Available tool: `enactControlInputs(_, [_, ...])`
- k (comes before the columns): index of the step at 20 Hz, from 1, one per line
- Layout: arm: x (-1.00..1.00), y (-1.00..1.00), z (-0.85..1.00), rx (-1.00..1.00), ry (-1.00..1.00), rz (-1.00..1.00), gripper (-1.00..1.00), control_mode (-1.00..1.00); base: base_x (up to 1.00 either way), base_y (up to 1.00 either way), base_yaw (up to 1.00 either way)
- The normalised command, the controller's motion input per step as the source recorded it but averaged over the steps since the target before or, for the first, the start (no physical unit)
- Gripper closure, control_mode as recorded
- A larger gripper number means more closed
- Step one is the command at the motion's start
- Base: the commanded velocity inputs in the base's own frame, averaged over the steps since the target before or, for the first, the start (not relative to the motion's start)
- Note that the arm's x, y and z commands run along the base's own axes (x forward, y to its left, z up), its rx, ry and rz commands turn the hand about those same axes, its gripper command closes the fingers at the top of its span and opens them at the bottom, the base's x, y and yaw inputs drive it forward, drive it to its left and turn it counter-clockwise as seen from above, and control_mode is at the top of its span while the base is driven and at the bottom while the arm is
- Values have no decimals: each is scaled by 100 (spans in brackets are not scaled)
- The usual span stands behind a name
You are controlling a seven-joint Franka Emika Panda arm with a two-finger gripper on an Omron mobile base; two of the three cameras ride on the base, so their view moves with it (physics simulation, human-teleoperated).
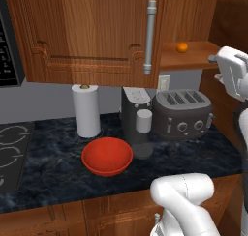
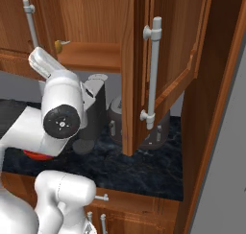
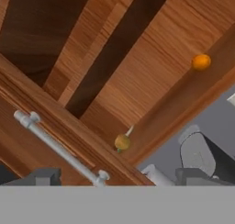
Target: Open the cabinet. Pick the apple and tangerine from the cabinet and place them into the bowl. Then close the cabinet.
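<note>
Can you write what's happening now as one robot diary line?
reddish-brown wooden cabinet: right door open | gripper: open, empty | yellow-green apple, orange tangerine: on shelf | red bowl: empty

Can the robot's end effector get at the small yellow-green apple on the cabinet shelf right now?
Probably yes. The right-hand reddish-brown wooden cabinet door stands swung open, the small yellow-green apple sits near the shelf's front edge, and the open end effector faces it with nothing between.
</note>
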Motion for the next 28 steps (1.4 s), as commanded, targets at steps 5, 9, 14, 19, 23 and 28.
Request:
enactControlInputs(5, [77,-1,0,3,3,8,-100,-100,0,0,0])
enactControlInputs(9, [73,0,-10,2,9,18,-100,-100,0,0,0])
enactControlInputs(14, [75,0,-10,0,3,22,-100,-100,0,0,0])
enactControlInputs(19, [69,19,-10,0,0,20,-100,-100,0,0,0])
enactControlInputs(23, [75,51,-19,0,0,16,-100,-100,0,0,0])
enactControlInputs(28, [45,58,-7,-3,11,7,-100,-100,0,0,0])
